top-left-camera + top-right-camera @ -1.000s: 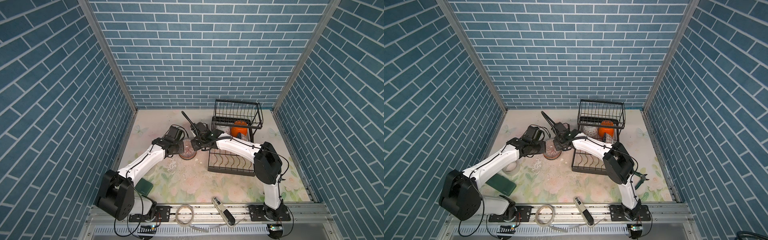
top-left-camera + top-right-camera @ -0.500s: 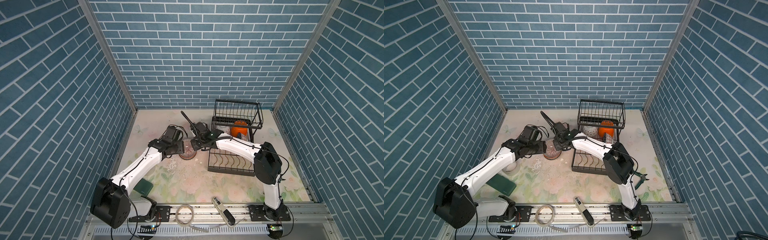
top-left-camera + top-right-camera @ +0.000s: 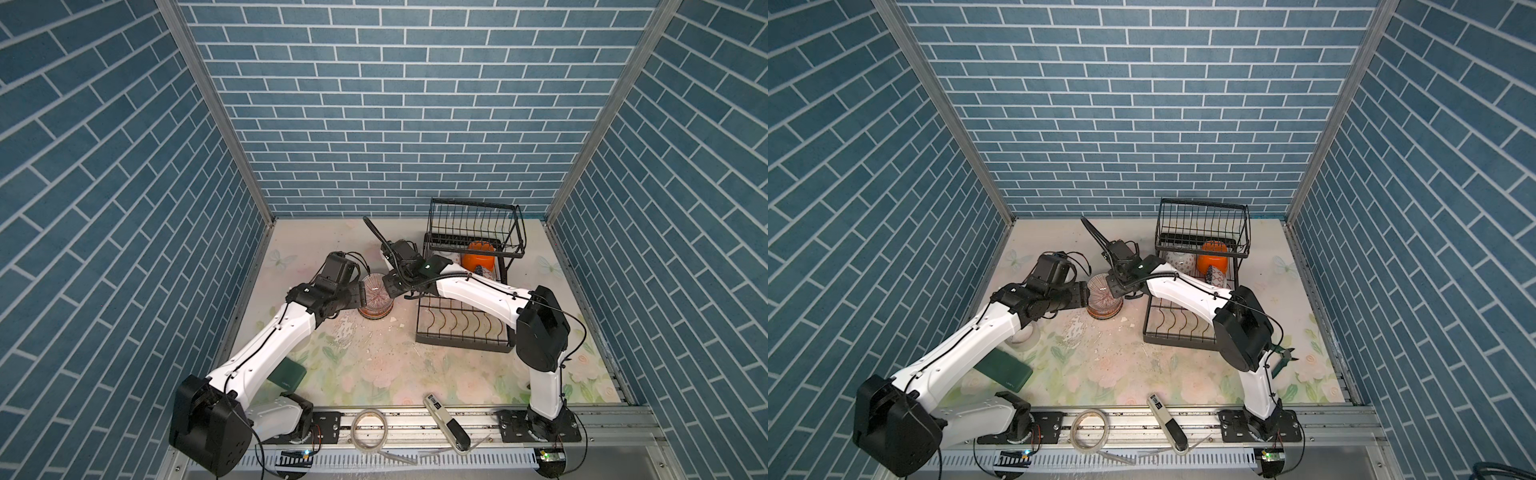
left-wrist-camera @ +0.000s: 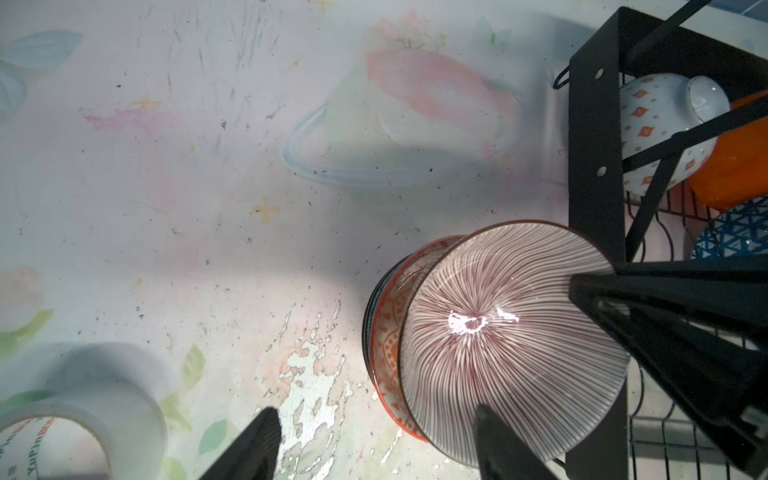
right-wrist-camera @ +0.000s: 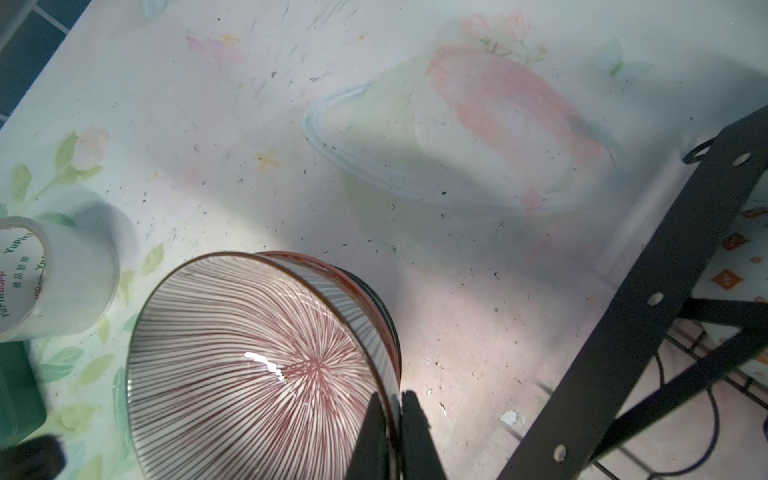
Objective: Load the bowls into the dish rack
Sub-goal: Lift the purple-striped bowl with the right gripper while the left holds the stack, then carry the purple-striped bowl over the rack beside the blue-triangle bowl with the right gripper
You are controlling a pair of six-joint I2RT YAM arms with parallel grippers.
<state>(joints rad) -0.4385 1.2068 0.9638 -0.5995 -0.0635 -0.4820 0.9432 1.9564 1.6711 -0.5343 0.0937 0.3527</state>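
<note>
A red-striped bowl (image 3: 374,286) (image 4: 511,340) (image 5: 249,365) is held up just above a stack of patterned bowls (image 3: 376,312) (image 4: 386,332) left of the dish rack (image 3: 461,332) (image 3: 1183,328). My right gripper (image 5: 392,399) (image 3: 392,286) is shut on the striped bowl's rim, one finger inside and one outside. My left gripper (image 4: 376,411) (image 3: 359,293) stands open at the bowl's other side, gripping nothing. In the rack lie an orange bowl (image 3: 1212,259), a white bowl with orange diamonds (image 4: 656,133) and a blue patterned bowl (image 4: 735,232).
A clear tape roll (image 3: 1023,336) (image 5: 54,282) and a dark green box (image 3: 1005,370) lie under the left arm. On the front rail sit a tape ring (image 3: 370,428) and a hand tool (image 3: 446,424). The rack's black frame (image 5: 665,291) stands close to the right of the stack.
My left gripper has opened next to the striped bowl and its arm has shifted slightly. The right gripper has kept its hold on the rim.
</note>
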